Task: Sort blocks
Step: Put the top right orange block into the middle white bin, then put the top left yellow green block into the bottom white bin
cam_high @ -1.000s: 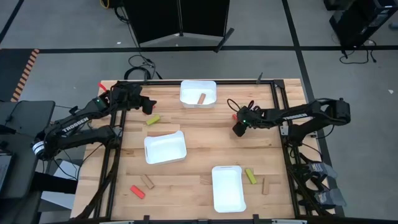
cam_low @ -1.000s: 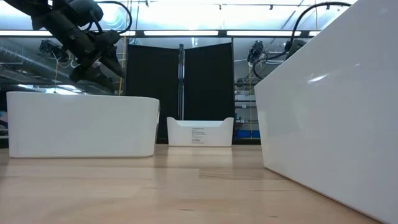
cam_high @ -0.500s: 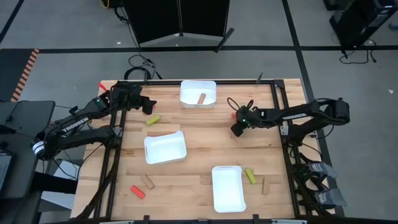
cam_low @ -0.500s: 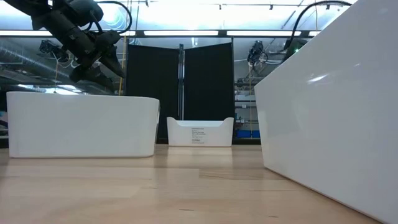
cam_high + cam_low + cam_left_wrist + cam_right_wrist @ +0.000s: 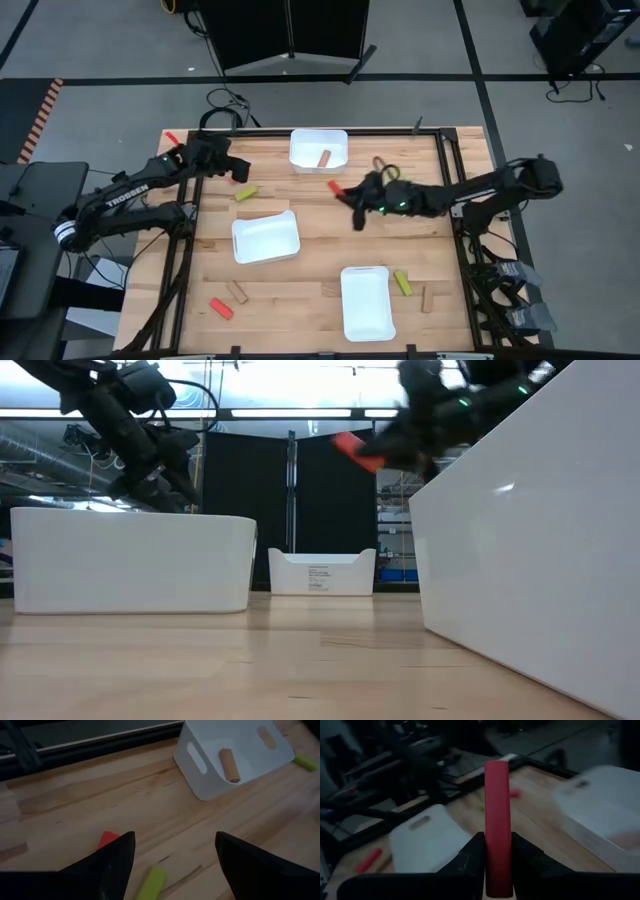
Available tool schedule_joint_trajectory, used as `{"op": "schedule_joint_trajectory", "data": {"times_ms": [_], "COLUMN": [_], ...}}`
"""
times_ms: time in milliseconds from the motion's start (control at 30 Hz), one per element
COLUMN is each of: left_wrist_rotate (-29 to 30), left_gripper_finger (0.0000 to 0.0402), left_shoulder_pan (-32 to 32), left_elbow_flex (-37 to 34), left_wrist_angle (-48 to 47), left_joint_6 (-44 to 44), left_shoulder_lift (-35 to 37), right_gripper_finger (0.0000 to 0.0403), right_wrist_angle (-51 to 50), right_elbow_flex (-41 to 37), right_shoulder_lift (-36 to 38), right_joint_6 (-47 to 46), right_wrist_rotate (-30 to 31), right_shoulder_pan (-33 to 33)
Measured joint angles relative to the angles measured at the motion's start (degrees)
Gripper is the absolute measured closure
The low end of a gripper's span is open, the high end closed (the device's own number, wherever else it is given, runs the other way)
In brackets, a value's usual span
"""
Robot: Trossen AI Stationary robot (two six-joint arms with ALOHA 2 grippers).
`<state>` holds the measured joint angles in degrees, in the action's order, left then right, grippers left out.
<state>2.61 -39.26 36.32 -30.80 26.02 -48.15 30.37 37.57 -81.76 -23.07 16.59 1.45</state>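
My right gripper hangs above the table's middle, right of the far tray, shut on a red block; the low view shows that block high in the air. At the far left, my left gripper stands open over the table. Below it lie a red block and a yellow-green block, flat on the wood and untouched. A tan block lies in the far white tray. My right gripper pinches the red block between its two fingers at one end. The rest of the block sticks out past the fingertips, along the fingers, toward the table's left. It is lifted clear of the table and slightly tilted.
A second white tray sits left of centre and a third near the front edge. Loose blocks lie near the front: red and tan at the left, yellow-green and tan at the right.
My right gripper has taken the red block from the table's right side, lifted it clear and carried it toward the table's left. In the low view it has come into sight with the block held high.
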Motion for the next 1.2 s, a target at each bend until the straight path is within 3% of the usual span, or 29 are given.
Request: {"op": "schedule_joint_trajectory", "data": {"times_ms": [433,667,767,900,1200], "left_wrist_rotate": [-0.2,-0.3,-0.3,-1.1,-7.8], "left_gripper_finger": [0.012,0.012,0.0119,0.0119,0.0119], "left_shoulder_pan": [0.0,0.0,0.0,0.0,3.0], "left_elbow_flex": [0.0,0.0,0.0,0.0,0.0], "left_wrist_angle": [1.3,1.1,0.3,-1.1,-2.9], "left_joint_6": [-0.5,-0.5,-0.6,-2.6,-10.1], "left_shoulder_lift": [-1.0,-0.9,-0.9,-1.1,-8.9], "right_gripper_finger": [0.0332,0.0321,0.0261,0.02,0.0196], "right_wrist_angle": [-4.1,-8.8,-10.5,-11.9,-10.7], "right_elbow_flex": [31.0,39.3,39.5,38.5,29.3], "right_shoulder_lift": [-26.2,-35.4,-35.6,-33.4,-20.4], "right_joint_6": [8.6,8.3,8.1,10.2,17.2], "right_wrist_rotate": [-4.3,-6.1,-7.5,-4.2,1.2], "right_shoulder_pan": [5.7,5.7,5.5,5.5,6.0]}}
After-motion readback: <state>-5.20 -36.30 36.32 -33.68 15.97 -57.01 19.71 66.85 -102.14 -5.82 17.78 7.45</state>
